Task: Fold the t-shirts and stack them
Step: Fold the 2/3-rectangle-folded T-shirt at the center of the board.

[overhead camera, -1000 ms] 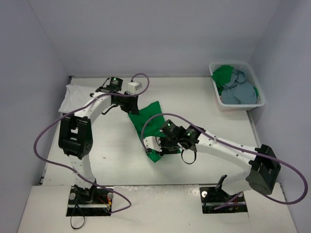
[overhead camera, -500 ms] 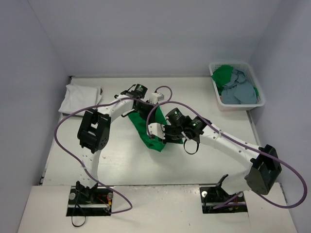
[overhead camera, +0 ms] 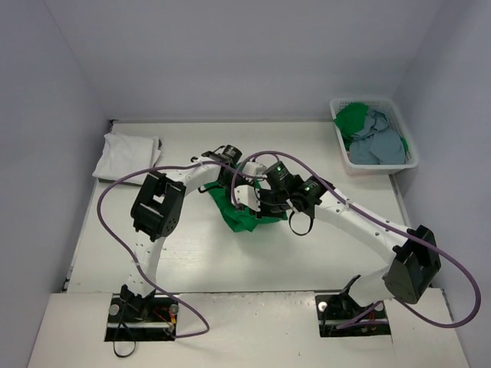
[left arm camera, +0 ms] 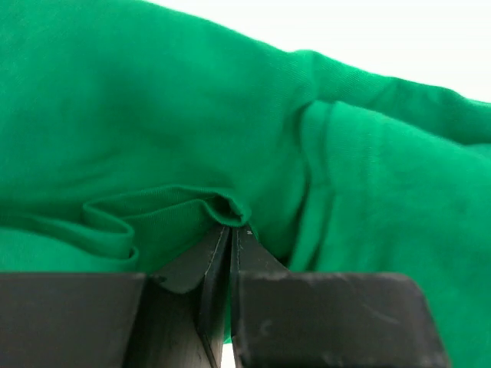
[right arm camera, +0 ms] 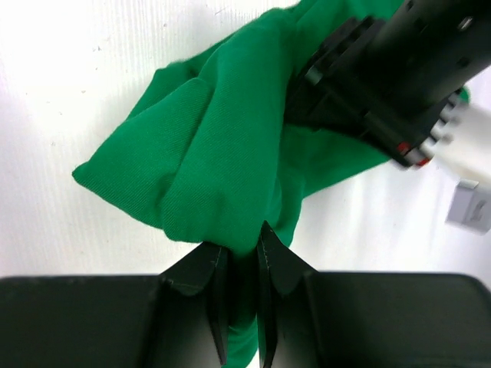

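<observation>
Green t-shirt [right arm camera: 215,146], bunched on the table [overhead camera: 322,153], tight in left jaws and right jaws

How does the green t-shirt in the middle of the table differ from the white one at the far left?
The green t-shirt is bunched into a lump; the white t-shirt lies flat in a neat rectangle. The green t-shirt is pinched by the left tool and the right tool; the white t-shirt lies untouched. Both are plain cloth outside the basket.
</observation>
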`<control>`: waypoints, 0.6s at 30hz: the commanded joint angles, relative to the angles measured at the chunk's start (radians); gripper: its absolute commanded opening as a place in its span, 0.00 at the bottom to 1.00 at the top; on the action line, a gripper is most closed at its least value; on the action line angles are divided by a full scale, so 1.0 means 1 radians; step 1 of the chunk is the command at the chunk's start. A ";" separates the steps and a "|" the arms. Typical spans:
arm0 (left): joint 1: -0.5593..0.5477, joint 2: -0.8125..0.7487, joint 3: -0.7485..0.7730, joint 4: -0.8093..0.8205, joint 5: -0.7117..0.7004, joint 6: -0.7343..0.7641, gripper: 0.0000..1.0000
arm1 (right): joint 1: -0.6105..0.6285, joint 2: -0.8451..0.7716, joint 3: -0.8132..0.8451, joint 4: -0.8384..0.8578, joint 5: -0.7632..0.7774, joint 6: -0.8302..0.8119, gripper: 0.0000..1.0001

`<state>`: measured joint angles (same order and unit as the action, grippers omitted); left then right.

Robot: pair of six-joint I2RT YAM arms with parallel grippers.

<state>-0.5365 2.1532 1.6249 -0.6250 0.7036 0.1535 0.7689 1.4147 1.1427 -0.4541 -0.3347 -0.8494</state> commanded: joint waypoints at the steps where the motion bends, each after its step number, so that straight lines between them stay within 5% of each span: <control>1: -0.045 -0.027 0.027 -0.021 0.045 0.015 0.00 | -0.020 0.015 0.064 0.017 -0.030 -0.027 0.00; 12: -0.148 -0.064 0.003 -0.008 0.042 0.006 0.00 | -0.037 0.096 0.088 0.020 -0.058 -0.050 0.00; 18: -0.123 -0.098 0.078 -0.024 -0.117 0.001 0.01 | -0.037 0.107 0.086 0.020 -0.050 -0.059 0.00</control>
<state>-0.6754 2.1529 1.6321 -0.6407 0.6830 0.1486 0.7341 1.5204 1.1828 -0.4541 -0.3676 -0.8925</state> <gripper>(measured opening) 0.011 0.102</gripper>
